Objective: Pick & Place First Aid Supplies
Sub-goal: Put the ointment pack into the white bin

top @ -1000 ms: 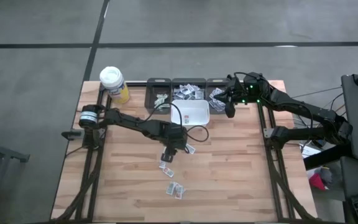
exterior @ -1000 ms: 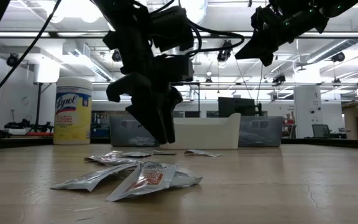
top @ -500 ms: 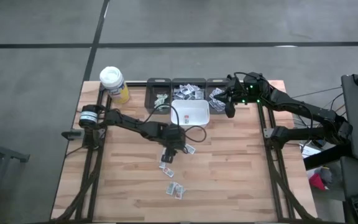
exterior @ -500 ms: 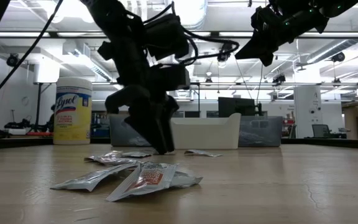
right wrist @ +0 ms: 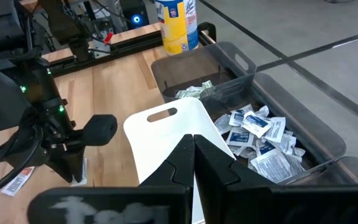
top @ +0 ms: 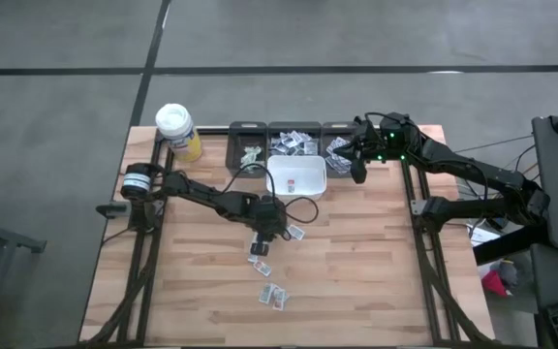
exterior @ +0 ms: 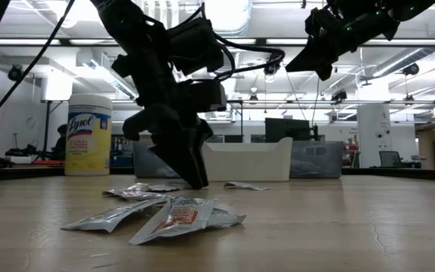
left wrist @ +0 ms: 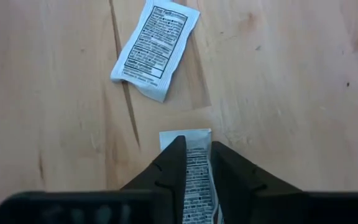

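Several small white-grey printed packets lie flat on the wooden table: one (top: 295, 233) beside my left gripper, one (top: 259, 260) just nearer, a pair (top: 273, 297) nearer still; in the low view they show as a heap (exterior: 180, 215). My left gripper (top: 263, 239) (exterior: 198, 181) stands fingertips-down on the table, nearly shut over one packet (left wrist: 197, 165), with another packet (left wrist: 155, 48) lying free beyond it. My right gripper (top: 356, 173) (right wrist: 193, 138) hangs shut and empty above the trays at the far edge. My left gripper comes from above, pointing down, with its fingers (left wrist: 174, 158) standing on the packet. A narrow strip of its printed face (left wrist: 197, 171) shows between them, and its far edge (left wrist: 185, 133) sticks out past the tips. The packet lies flat on the table.
Three dark bins (top: 248, 145) (top: 294, 143) (top: 337, 145) line the far edge, holding packets. A white tray (top: 298, 176) sits in front of them. A white-lidded yellow bottle (top: 177, 131) stands at the far left corner. Bare wood lies to the near right.
My left gripper has come down the last short way onto the table among the packets and shifted slightly toward the left edge. The loose packets and my right gripper have kept still.
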`<state>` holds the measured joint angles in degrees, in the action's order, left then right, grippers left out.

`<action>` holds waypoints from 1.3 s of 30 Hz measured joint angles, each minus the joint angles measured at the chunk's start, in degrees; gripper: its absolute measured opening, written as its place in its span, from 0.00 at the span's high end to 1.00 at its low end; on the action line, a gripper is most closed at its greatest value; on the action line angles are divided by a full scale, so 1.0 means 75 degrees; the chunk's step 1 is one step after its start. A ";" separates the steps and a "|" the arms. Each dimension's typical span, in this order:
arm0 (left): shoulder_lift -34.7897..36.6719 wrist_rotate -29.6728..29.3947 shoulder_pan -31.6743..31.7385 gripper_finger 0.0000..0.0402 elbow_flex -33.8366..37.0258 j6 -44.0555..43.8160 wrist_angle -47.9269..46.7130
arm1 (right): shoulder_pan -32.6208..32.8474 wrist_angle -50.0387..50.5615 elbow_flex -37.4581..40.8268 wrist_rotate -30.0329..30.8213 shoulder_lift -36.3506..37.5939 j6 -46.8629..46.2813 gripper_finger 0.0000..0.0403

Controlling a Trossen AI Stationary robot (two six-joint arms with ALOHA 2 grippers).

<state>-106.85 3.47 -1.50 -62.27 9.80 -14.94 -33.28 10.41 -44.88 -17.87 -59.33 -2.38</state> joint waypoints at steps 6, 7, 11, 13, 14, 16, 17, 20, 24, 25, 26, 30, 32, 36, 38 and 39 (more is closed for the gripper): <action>-0.0009 -0.0322 0.0004 0.91 0.0008 0.0077 0.0248 | 0.0000 -0.0003 0.0003 0.0001 0.0000 -0.0013 0.98; -0.0012 -0.0340 0.0006 0.93 0.0008 0.0080 0.0257 | 0.0000 -0.0003 0.0000 0.0001 0.0000 -0.0013 0.98; -0.0012 -0.0372 0.0006 0.99 0.0008 0.0085 0.0260 | 0.0000 -0.0003 0.0000 0.0001 0.0000 -0.0027 0.98; -0.0012 -0.0387 0.0007 0.99 -0.0013 0.0087 0.0247 | 0.0000 -0.0003 0.0000 0.0001 0.0000 -0.0025 0.98; -0.0012 -0.0398 0.0008 0.99 -0.0042 0.0087 0.0223 | 0.0000 -0.0003 0.0001 0.0001 0.0000 -0.0022 0.98; -0.0013 -0.0398 0.0013 1.00 -0.0096 0.0090 0.0194 | 0.0000 -0.0003 0.0000 0.0001 0.0000 -0.0027 0.98; -0.0012 -0.0398 0.0015 1.00 -0.0128 0.0092 0.0187 | 0.0000 -0.0003 0.0000 0.0001 0.0000 -0.0027 0.98; -0.0004 -0.0395 0.0015 1.00 -0.0267 0.0187 0.0185 | 0.0000 -0.0003 0.0000 0.0003 0.0000 -0.0022 0.98; 0.0024 -0.0366 0.0012 1.00 -0.0600 0.0321 -0.0116 | 0.0000 -0.0003 0.0000 0.0004 0.0000 -0.0004 0.98; 0.0032 -0.0363 0.0012 1.00 -0.0704 0.0326 -0.0260 | 0.0000 -0.0003 0.0000 0.0004 -0.0001 -0.0007 0.98; 0.0041 -0.0360 0.0012 1.00 -0.0806 0.0329 -0.0438 | 0.0000 -0.0003 0.0000 0.0004 0.0000 -0.0007 0.98; 0.0241 -0.0366 0.0012 1.00 -0.1131 0.0422 -0.1226 | 0.0000 -0.0003 0.0000 0.0004 0.0000 0.0001 0.98; 0.0370 -0.0407 0.0006 1.00 -0.1234 0.0535 -0.1563 | -0.0001 -0.0003 0.0000 0.0004 0.0000 0.0005 0.98; 0.0819 -0.0135 0.0015 1.00 -0.1246 0.1104 -0.1885 | -0.0006 0.0003 0.0000 0.0006 0.0000 0.0089 0.98; 0.1137 0.0125 0.0012 1.00 -0.1224 0.1295 -0.1867 | -0.0005 -0.0003 0.0001 0.0006 -0.0003 0.0154 0.98; 0.1291 0.0201 0.0012 1.00 -0.1222 0.1312 -0.1843 | -0.0004 0.0002 0.0000 0.0006 -0.0003 0.0165 0.98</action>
<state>-97.16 4.98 -1.41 -71.44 19.64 -28.77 -33.31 10.43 -44.88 -17.82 -59.35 -1.15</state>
